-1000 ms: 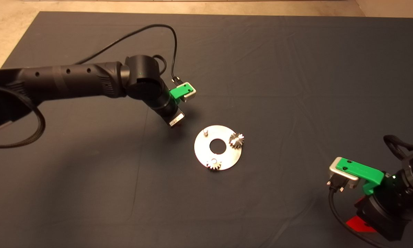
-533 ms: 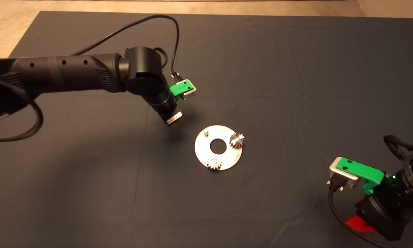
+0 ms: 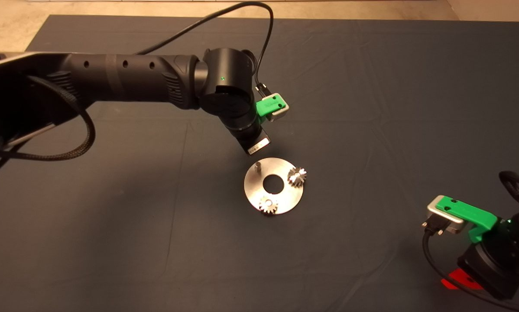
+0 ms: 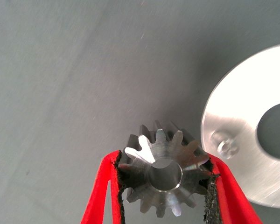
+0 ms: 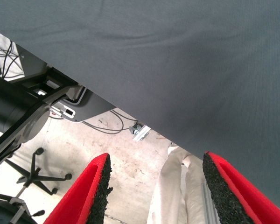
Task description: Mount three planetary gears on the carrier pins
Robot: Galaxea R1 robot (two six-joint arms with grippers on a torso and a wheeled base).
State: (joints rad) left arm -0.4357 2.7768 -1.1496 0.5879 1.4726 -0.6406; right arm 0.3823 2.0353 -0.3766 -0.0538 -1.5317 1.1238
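The shiny round disc (image 3: 251, 190) lies mid-mat. Two planetary gears sit on its carrier pins, one on the right (image 3: 297, 177) and one at the front (image 3: 268, 204). A third pin (image 3: 257, 166) stands bare at the disc's far left. My left arm's wrist (image 3: 253, 138) hovers just behind that pin and hides its own fingers in the head view. In the left wrist view, my left gripper (image 4: 164, 161) is shut on the third gear (image 4: 161, 179), held flat with its centre hole showing, a short way from the bare pin (image 4: 226, 145) on the disc (image 4: 233, 112). My right gripper (image 5: 154, 161) waits open at the lower right (image 3: 480, 255).
The dark mat (image 3: 372, 86) stretches wide around the disc. A black cable (image 3: 225, 15) loops above the left arm. The right wrist view shows the mat's edge (image 5: 130, 116), bare floor, cables and a chair base (image 5: 37, 175) beyond.
My left arm has swung right and slightly back, bringing the held gear close to the bare pin. The right gripper has shifted a little to the right.
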